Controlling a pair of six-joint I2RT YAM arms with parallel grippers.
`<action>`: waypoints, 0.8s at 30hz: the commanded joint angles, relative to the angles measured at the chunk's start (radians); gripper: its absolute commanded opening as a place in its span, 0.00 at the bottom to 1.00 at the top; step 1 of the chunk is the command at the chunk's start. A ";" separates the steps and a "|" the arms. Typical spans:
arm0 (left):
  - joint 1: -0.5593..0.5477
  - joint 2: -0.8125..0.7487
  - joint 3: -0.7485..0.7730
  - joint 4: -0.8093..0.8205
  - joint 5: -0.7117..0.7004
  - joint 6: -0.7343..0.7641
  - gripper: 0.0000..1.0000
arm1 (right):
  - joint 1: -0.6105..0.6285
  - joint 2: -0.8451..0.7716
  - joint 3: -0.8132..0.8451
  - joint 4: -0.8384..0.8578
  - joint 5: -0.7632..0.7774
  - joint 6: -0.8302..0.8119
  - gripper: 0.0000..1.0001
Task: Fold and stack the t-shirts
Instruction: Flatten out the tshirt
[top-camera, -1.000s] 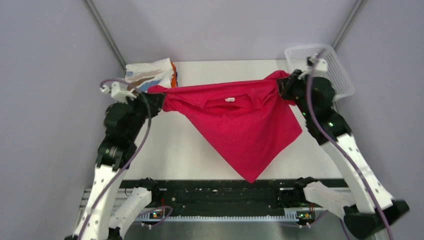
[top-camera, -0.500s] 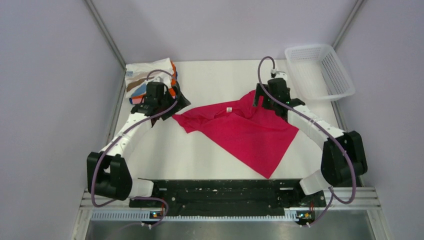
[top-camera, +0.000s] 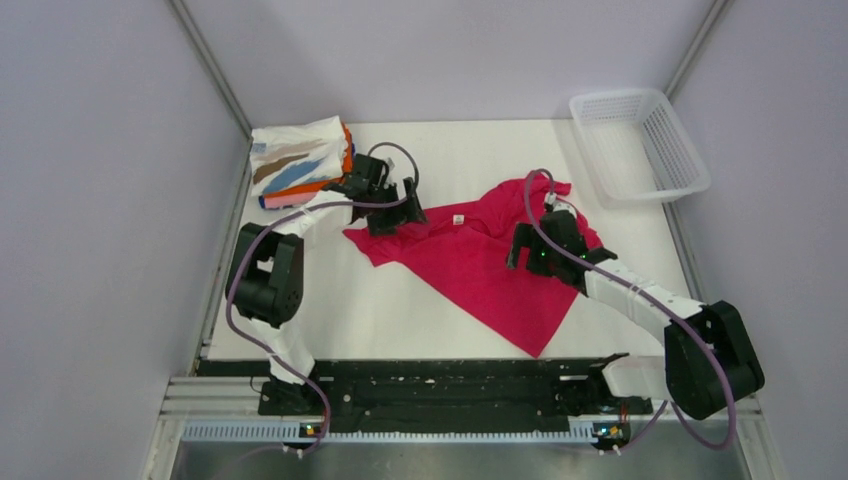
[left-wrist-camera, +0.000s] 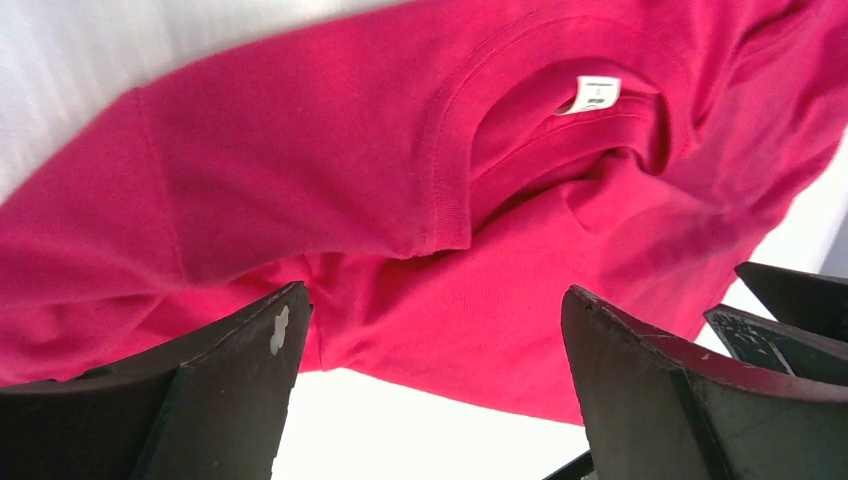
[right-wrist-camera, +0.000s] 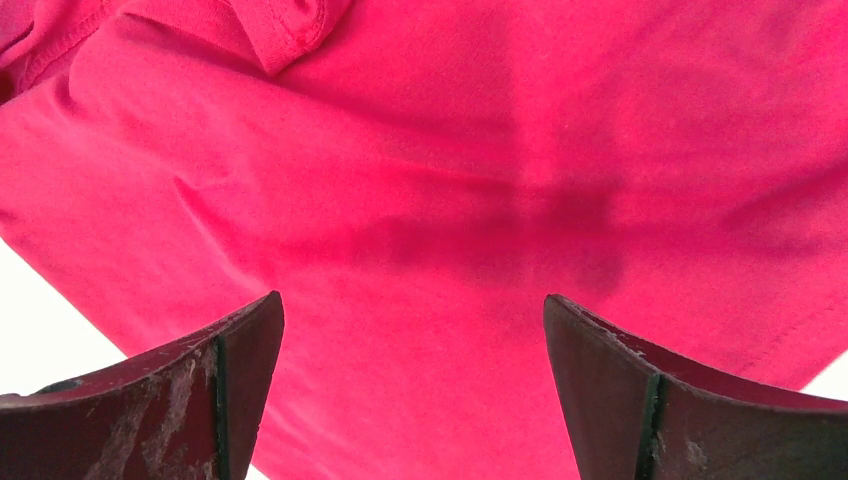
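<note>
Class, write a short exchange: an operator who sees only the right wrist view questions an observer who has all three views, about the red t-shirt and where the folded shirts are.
Operator: I see only the red t-shirt under my open right gripper. Is the left gripper holding it?
Observer: No. The left gripper is open above the shirt, near its collar label.
Operator: Where is the folded stack?
Observer: The folded shirts lie at the far left corner of the table, apart from the red one.
</note>
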 joint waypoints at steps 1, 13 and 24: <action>0.006 0.091 0.055 -0.010 -0.015 0.002 0.99 | 0.019 0.046 -0.012 0.082 -0.075 0.024 0.99; 0.136 0.422 0.409 -0.090 -0.101 -0.083 0.99 | 0.315 0.337 0.127 0.210 -0.247 0.039 0.99; 0.137 0.490 0.820 -0.223 -0.082 -0.004 0.99 | 0.326 0.220 0.254 0.230 -0.100 -0.004 0.99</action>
